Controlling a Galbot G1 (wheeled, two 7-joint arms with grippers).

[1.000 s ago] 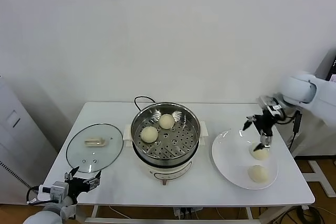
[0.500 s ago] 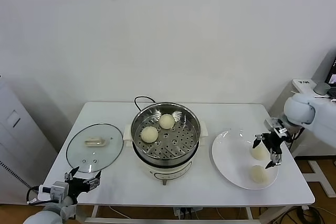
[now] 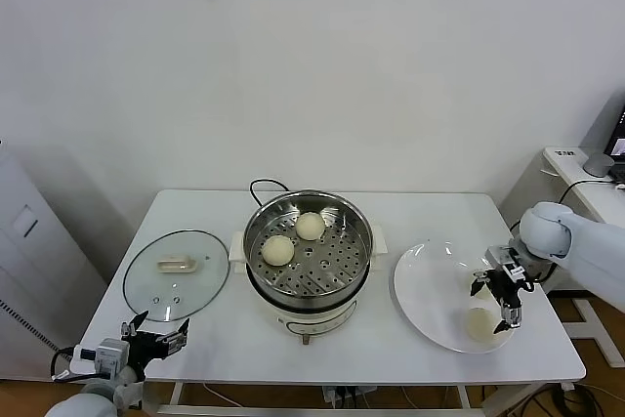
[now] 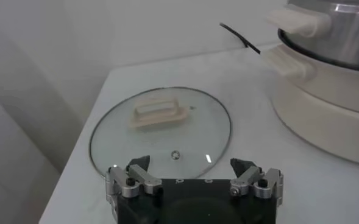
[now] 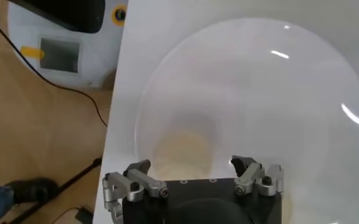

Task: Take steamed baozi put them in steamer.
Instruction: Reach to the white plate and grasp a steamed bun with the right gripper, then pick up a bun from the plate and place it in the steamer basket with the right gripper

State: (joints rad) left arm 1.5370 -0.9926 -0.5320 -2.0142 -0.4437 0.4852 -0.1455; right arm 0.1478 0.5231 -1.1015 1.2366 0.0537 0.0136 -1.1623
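Here the right tool (image 3: pixel 500 301) hangs with its fingers spread wide over the white plate (image 3: pixel 422 292) at the right end of the table (image 3: pixel 322 354), holding nothing. In the head view its dark fingers straddle the two steamed baozi left on the plate: one bun (image 3: pixel 479 321) lies just below the tool toward the plate's near edge, and the other (image 3: pixel 482 290) is mostly hidden behind the tool. The right wrist view looks down between the two metal fingertips (image 5: pixel 130 181) onto the plate (image 5: pixel 258 97), where a pale bun (image 5: pixel 182 152) shows only as a soft blur close under the tool (image 5: pixel 191 176); whether the fingers touch it I cannot tell. Toward the middle of the table stands the steamer (image 3: pixel 308 251), a shiny steel pot on a white electric base with a black cord looping behind it, and two more baozi sit on its perforated tray, one toward the back (image 3: pixel 311 226) and one just nearer and to the left (image 3: pixel 278 249), close together. Left of the steamer the round glass lid (image 3: pixel 176 273) lies flat on the table with its white handle up. The left tool (image 3: pixel 151 336) is parked low at the table's near left corner, its fingers also wide apart and empty; its wrist view shows the lid (image 4: pixel 161 131) ahead of it and the steamer's base (image 4: pixel 325 103) off to one side.
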